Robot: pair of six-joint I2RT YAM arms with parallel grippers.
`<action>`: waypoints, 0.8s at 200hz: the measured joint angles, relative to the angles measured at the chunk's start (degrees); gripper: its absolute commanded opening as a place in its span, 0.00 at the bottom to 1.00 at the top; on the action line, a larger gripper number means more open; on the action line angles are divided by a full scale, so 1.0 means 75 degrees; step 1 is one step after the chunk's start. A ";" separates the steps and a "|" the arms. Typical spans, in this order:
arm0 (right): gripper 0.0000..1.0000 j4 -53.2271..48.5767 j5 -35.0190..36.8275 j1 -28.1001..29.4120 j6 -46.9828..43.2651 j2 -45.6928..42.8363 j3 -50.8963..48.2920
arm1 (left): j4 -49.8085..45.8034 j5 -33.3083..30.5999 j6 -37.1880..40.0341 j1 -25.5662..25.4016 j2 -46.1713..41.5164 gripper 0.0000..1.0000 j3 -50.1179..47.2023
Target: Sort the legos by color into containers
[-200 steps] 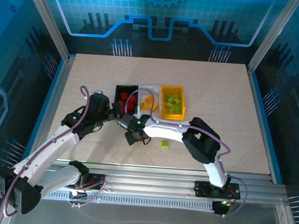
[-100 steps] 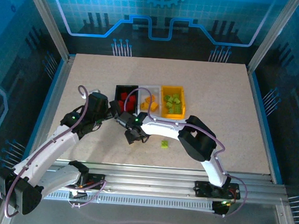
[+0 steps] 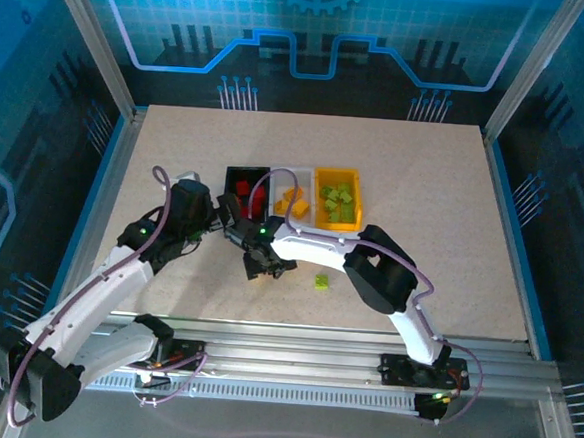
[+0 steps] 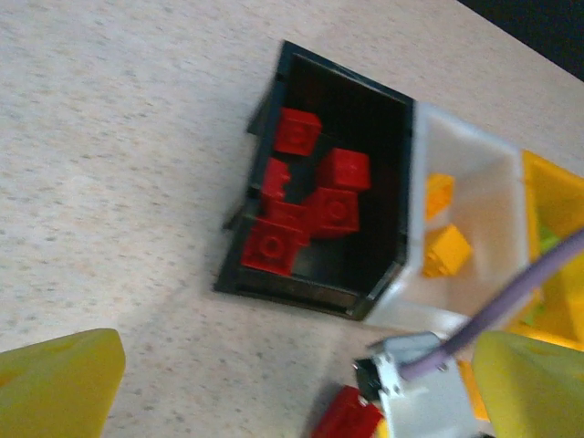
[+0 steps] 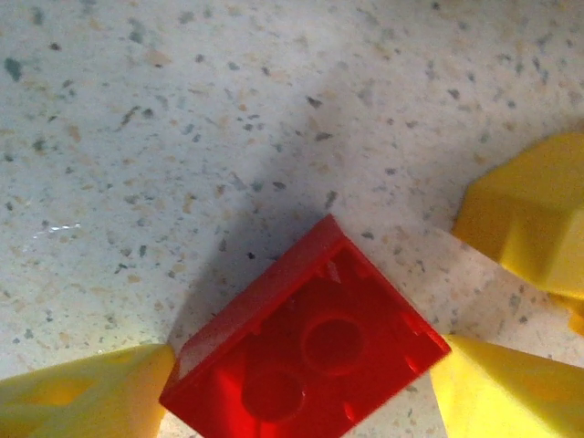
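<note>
My right gripper (image 5: 297, 401) is shut on a red lego (image 5: 306, 356), underside up, with a yellow fingertip (image 5: 82, 397) against each end, just over the table. From above, this gripper (image 3: 259, 265) sits in front of the black container (image 3: 237, 178), close beside my left gripper (image 3: 222, 214). The left gripper (image 4: 292, 383) is open, nothing held, in front of the black container (image 4: 310, 292), which holds several red legos (image 4: 274, 248). The white container (image 3: 301, 174) holds orange legos (image 4: 445, 250); the yellow container (image 3: 339, 172) holds green ones. A green lego (image 3: 322, 280) lies loose on the table.
The right arm's wrist and purple cable (image 4: 511, 301) cross the left wrist view near the white container. A yellow shape (image 5: 529, 214) lies close to the held lego. Open tabletop spreads to the right and far side of the containers.
The right gripper has turned a little at the red lego. The left arm has shifted slightly left.
</note>
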 measured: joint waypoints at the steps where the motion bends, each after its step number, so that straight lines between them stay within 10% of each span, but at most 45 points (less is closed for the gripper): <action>1: 0.77 -0.0003 0.0003 0.0000 0.0020 -0.0003 0.0000 | 0.0003 0.0003 0.0000 -0.0003 0.0000 0.99 0.0000; 160: 0.74 0.1096 0.0708 0.0073 0.1087 -0.0968 -0.0399 | -0.0624 -0.0050 0.0055 -0.0085 -0.1612 0.99 0.0044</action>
